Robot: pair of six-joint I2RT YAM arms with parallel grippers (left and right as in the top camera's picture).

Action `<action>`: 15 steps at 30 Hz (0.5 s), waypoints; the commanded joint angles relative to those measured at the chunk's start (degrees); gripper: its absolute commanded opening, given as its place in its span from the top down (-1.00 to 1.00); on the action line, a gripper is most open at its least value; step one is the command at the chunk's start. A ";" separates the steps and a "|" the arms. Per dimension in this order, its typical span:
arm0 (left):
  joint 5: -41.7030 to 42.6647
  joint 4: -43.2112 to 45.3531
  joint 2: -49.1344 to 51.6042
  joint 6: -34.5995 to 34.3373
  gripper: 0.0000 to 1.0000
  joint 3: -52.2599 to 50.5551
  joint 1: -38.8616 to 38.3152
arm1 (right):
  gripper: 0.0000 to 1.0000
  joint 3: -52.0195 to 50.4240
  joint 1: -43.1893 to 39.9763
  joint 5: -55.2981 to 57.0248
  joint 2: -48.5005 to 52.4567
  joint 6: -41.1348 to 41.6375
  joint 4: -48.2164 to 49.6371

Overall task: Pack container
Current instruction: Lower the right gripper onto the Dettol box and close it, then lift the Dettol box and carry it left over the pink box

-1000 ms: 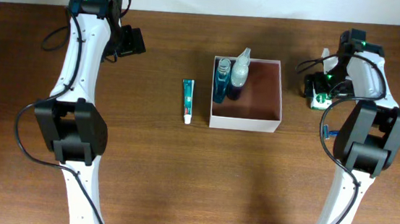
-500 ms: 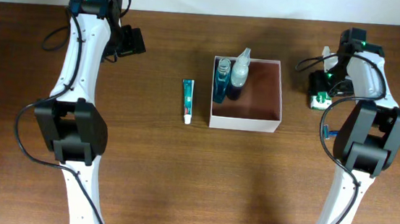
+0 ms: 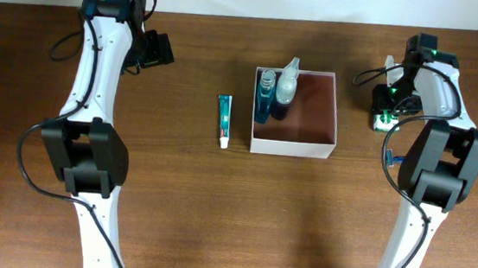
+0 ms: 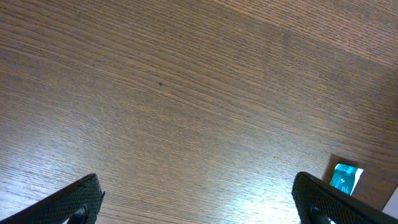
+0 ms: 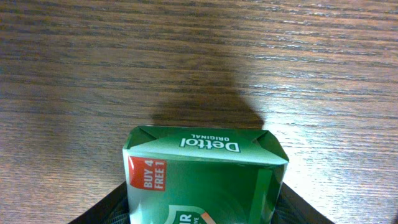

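The container, a square white-walled box with a reddish-brown inside, stands at the table's middle. A blue bottle and a clear spray bottle stand in its left part. A teal toothpaste tube lies on the table left of it; its end also shows in the left wrist view. My right gripper is at the far right, closing on a green Dettol soap packet, which shows small in the overhead view. My left gripper is open and empty over bare wood at the back left.
The table is dark brown wood. The right half of the container's inside is free. Both arm bases stand near the front edge, left and right.
The right gripper has shifted slightly over the green packet, which shows less in the overhead view than a second ago. The left arm has not moved.
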 commanded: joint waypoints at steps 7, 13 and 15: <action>-0.22 -0.04 0.33 0.90 -0.99 0.61 0.13 | 0.02 -0.35 -0.11 0.46 0.61 0.07 -0.72; -0.22 -0.04 0.33 0.90 -0.99 0.61 0.15 | 0.05 3.28 -0.11 0.46 0.37 0.11 -3.21; -0.22 -0.04 0.33 0.90 -0.99 0.61 0.13 | 0.10 5.09 -0.11 0.44 0.07 0.83 -4.26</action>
